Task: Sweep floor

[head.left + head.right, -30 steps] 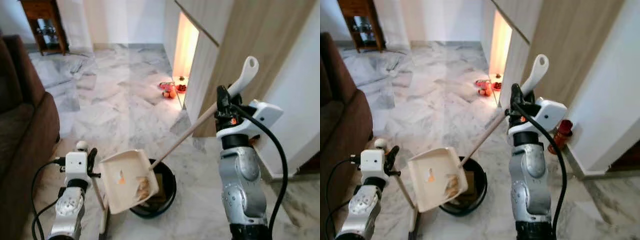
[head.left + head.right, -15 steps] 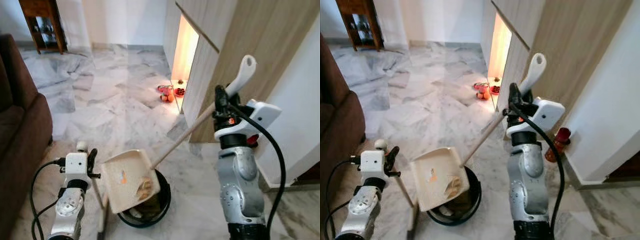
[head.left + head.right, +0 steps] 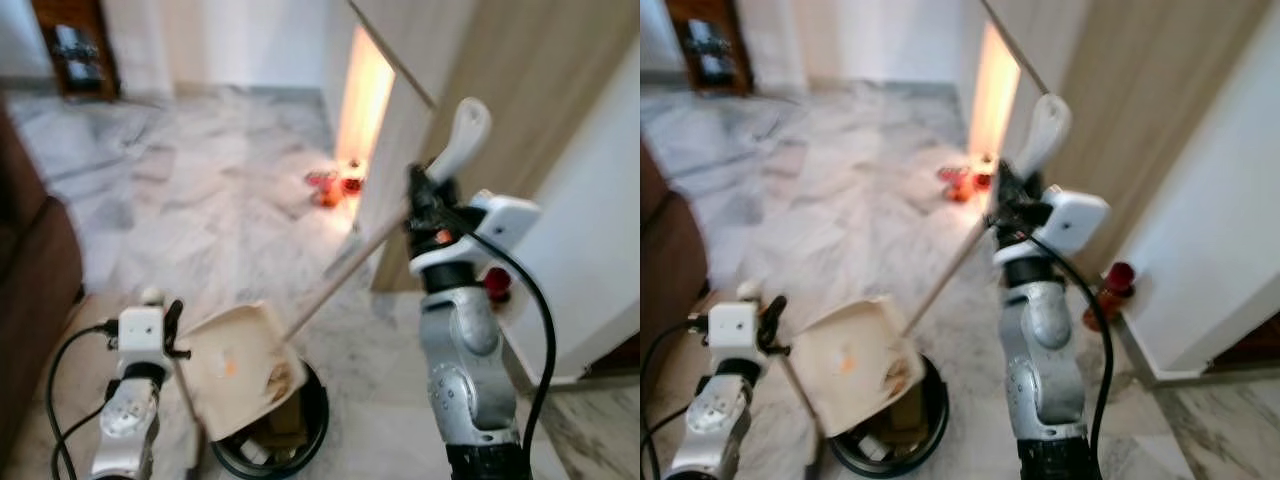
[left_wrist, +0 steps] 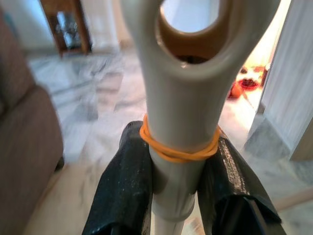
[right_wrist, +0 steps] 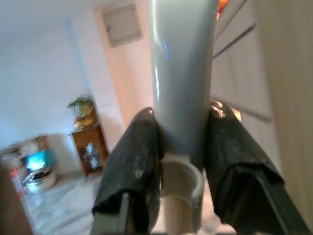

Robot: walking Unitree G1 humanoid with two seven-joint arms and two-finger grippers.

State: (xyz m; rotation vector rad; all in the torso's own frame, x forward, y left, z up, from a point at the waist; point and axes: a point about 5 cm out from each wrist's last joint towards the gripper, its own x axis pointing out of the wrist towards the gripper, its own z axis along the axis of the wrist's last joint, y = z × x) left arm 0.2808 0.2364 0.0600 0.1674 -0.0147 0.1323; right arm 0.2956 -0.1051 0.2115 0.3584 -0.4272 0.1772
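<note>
A cream dustpan [image 3: 235, 368] hangs tilted over a black bin [image 3: 272, 442], with brownish scraps [image 3: 277, 376] lying at its lower edge. Its long pale handle [image 3: 345, 272] rises to my right gripper [image 3: 424, 196], which is shut on it just below the white looped end [image 3: 462, 130]. In the right wrist view the fingers [image 5: 132, 161] press both sides of that handle. My left gripper [image 3: 171, 324] is shut on the broom handle [image 3: 189, 395], beside the pan. In the left wrist view this handle [image 4: 178, 122] has an orange rubber band [image 4: 178, 149] around it.
A brown sofa [image 3: 30, 270] stands at the left. Wood-panelled cabinets [image 3: 480, 70] and a white wall [image 3: 590, 220] close the right side. Red objects [image 3: 330, 186] lie by the lit gap, and a red item [image 3: 497, 283] sits behind my right arm. Marble floor [image 3: 200, 210] stretches ahead.
The whole picture has shifted and blurred, so the camera has moved. The dustpan stays tilted over the bin, and both grippers keep their holds.
</note>
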